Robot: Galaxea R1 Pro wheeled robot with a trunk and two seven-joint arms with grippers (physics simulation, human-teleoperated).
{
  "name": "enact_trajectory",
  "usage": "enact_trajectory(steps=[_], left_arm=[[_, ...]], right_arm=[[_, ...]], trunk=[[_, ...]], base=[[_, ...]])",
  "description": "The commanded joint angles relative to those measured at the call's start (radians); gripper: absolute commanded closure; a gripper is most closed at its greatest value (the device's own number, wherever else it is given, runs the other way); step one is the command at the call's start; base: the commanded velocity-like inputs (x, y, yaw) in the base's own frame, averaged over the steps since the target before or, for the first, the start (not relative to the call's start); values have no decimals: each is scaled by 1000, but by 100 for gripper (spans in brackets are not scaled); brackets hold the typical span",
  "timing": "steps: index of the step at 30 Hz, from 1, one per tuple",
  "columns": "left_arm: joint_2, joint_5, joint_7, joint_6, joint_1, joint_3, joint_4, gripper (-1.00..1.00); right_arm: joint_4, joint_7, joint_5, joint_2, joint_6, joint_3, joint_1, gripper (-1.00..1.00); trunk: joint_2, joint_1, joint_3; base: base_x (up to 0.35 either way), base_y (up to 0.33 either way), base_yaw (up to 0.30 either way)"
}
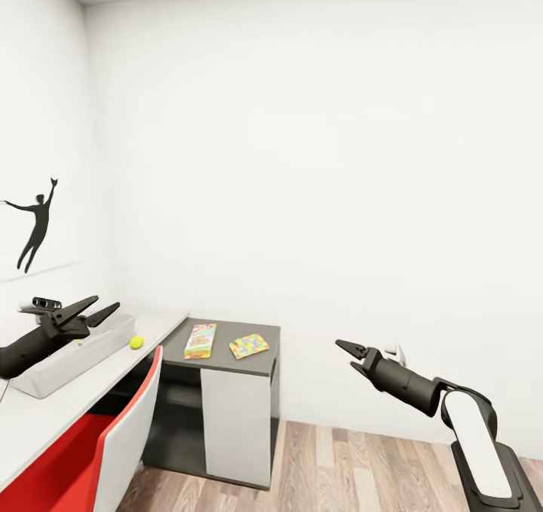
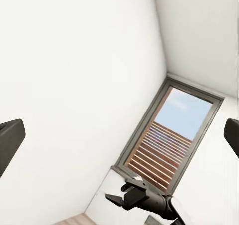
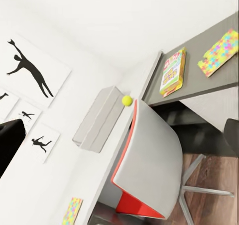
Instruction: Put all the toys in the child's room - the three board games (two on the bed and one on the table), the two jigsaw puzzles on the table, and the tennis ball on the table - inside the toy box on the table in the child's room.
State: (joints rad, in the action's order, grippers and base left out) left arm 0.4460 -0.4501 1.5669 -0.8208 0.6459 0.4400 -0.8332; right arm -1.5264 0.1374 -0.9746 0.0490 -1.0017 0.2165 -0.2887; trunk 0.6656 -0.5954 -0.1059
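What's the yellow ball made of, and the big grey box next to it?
The tennis ball looks like fuzzy felt over rubber, going by its matte yellow-green colour, though it is too small to show fuzz. The toy box looks like smooth matte plastic: plain light grey, with no grain or shine.

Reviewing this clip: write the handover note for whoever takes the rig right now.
Left end effector: open, empty, raised well short of the toy box.
Right end effector: open, empty, raised over the floor.
Tennis ball lies on the table beside the box.
One board game and one puzzle lie on the dark cabinet; a second puzzle lies further along the table.
Box contents cannot be seen. Nothing visibly stowed; all seen toys remain. Other games not located.
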Motion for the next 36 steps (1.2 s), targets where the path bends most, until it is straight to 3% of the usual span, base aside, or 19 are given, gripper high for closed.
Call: enact_trajectory(steps=[1, 36], left_arm=[[0, 1, 4, -11, 0, 0, 0, -100], [2, 1, 4, -12, -5, 0, 0, -100]], right_arm=[[1, 11, 10, 0, -5, 2, -1, -100], [16, 8, 10, -1, -3, 3, -1, -100]], trunk=[[0, 0, 0], [0, 0, 0]], base=[[-1, 0, -281], [-56, 35, -281]])
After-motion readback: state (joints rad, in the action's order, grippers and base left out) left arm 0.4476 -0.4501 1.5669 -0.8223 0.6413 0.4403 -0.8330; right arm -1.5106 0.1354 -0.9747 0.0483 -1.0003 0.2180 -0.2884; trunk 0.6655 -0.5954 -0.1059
